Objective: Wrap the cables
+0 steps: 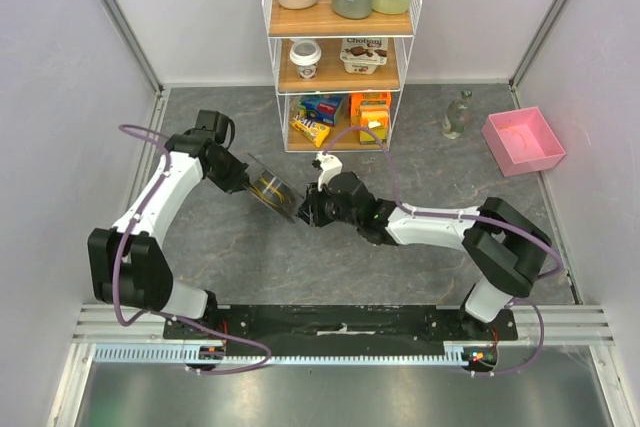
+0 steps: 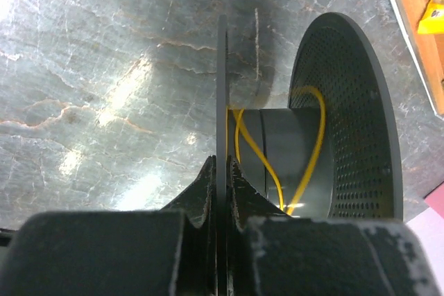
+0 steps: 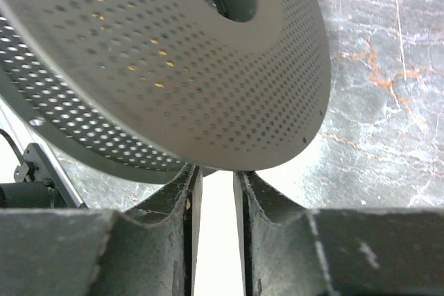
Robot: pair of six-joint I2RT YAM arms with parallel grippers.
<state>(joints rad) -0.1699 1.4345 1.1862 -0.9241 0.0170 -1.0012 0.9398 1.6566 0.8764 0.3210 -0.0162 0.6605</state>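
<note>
A dark grey perforated spool [image 1: 270,189] hangs above the table between both arms. The cables [image 2: 316,136], one thin yellow wire, lie in loose turns around its hub, between the thin flange [image 2: 222,81] and the far perforated flange [image 2: 354,116]. My left gripper [image 2: 222,168] is shut on the edge of the thin flange. In the top view this left gripper [image 1: 248,179] sits at the spool's left. My right gripper [image 3: 216,175] stands open just under the rim of the perforated flange [image 3: 194,67], with nothing between its fingers. From above, the right gripper [image 1: 305,209] is at the spool's right.
A white wire shelf rack [image 1: 340,47] with bottles, yoghurt pots and snack packs stands at the back centre. A pink tray [image 1: 523,140] and a small glass bottle [image 1: 457,115] sit at the back right. Walls close in both sides.
</note>
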